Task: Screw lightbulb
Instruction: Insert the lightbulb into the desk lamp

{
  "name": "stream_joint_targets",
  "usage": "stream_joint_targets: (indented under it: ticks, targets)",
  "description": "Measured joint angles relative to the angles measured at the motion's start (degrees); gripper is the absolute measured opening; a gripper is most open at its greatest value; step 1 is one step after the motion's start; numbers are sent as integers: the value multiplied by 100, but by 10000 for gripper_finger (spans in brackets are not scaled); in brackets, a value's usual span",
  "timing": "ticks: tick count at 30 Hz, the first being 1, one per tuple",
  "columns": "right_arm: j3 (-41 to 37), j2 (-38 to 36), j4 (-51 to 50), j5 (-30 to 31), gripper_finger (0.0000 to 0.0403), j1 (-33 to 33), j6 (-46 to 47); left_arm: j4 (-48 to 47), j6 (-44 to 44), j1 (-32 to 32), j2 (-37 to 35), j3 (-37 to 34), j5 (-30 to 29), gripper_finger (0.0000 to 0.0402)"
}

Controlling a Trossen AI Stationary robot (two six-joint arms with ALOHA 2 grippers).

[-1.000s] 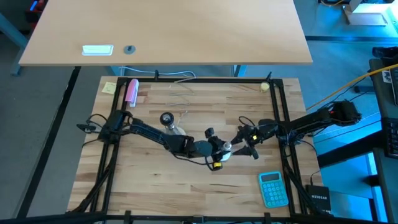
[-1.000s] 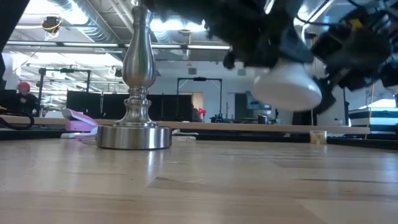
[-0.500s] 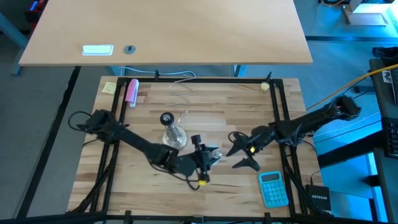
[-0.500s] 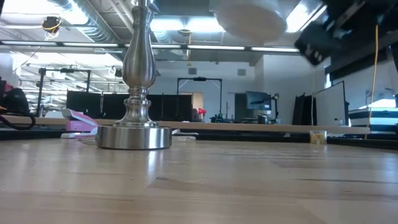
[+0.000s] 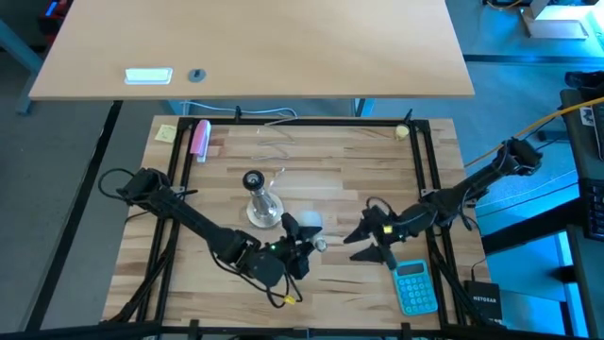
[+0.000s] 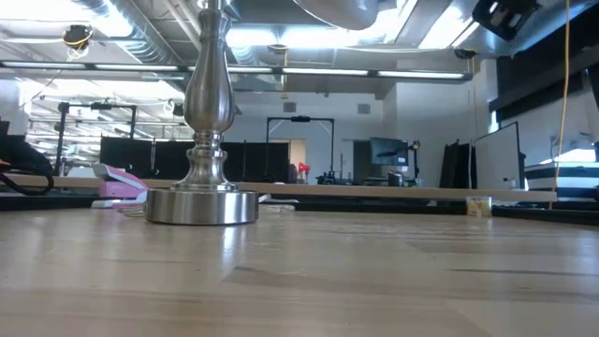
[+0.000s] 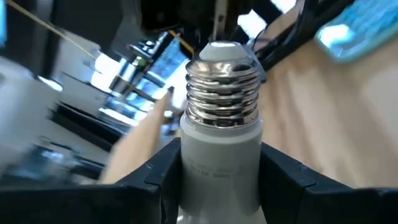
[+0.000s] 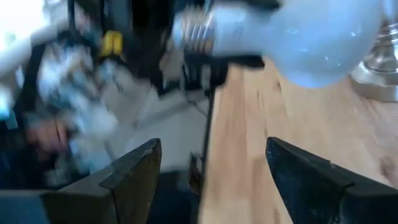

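The white frosted lightbulb (image 7: 219, 155) is in my left gripper (image 7: 221, 171), which is shut on it near the table's middle, just near-side of the socket stand. From above, the bulb (image 5: 309, 229) shows with its metal screw cap (image 5: 321, 246) toward my right gripper. The shiny metal socket stand (image 5: 257, 198) rests on its round base (image 6: 201, 206). My right gripper (image 5: 366, 246) is open and empty a short way to the bulb's right; its fingers (image 8: 134, 171) frame the bulb (image 8: 311, 37) from a distance. My left gripper pinches the bulb's white neck (image 7: 194, 169), just below the screw thread (image 7: 222, 87), between its two fingers, one on each side. The screw cap sticks out past the fingertips, away from the gripper. The bulb is lifted clear of the table, its globe (image 6: 342, 9) high in the low view.
A blue calculator (image 5: 415, 286) lies at the near right, close to my right gripper. A pink object (image 5: 199, 138) and a yellow note (image 5: 166, 133) lie at the far left. A black frame (image 5: 420, 161) edges the wooden table.
My left gripper has carried the bulb up and toward the table's near left, away from my right gripper and closer to the stand's near side. My right gripper has drawn back toward the near right edge, beside the calculator, clear of the bulb.
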Motion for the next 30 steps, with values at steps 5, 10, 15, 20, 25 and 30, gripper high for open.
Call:
stream_joint_targets:
  ticks: [5,10,15,20,25,30]
  targets:
    - [0,362,717,58,291,-29,937,-4,867,-59,2,4,-41,149]
    - [-2,886,1340,-62,291,11,1719,6,1647,-138,2,4,-234,149]
    - [0,1348,2355,102,291,-172,2125,2,2122,-144,4,4,-247,149]
    - [70,1427,2588,-32,291,-427,2298,-37,2415,-120,47,6,-255,149]
    - [320,1543,2314,-174,291,-465,2297,-45,2851,-47,145,4,-253,149]
    - [562,1871,2038,-173,291,-451,2282,28,2895,-21,195,4,-258,146]
